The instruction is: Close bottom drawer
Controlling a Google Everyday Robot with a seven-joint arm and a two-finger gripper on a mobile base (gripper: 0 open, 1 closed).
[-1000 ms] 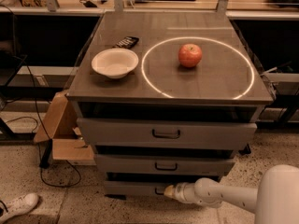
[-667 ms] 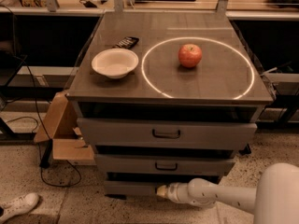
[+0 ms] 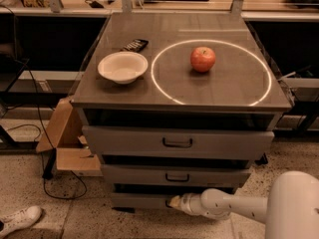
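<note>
The bottom drawer (image 3: 142,200) is the lowest and narrowest of three grey drawers in the cabinet, and its front panel stands about level with the drawer above. My gripper (image 3: 174,202) sits at the end of the white arm (image 3: 234,208) that reaches in from the lower right. Its tip is against the middle of the bottom drawer's front, covering the handle.
The middle drawer (image 3: 177,176) and top drawer (image 3: 177,142) sit above. On the cabinet top are a white bowl (image 3: 122,66), a red apple (image 3: 203,59) inside a lit ring, and a dark remote (image 3: 133,45). A cardboard box (image 3: 70,143) and cables lie at the left. A shoe (image 3: 20,218) is at bottom left.
My gripper has moved only slightly at the bottom drawer's front, and was already at its middle. The drawer front looks unchanged.
</note>
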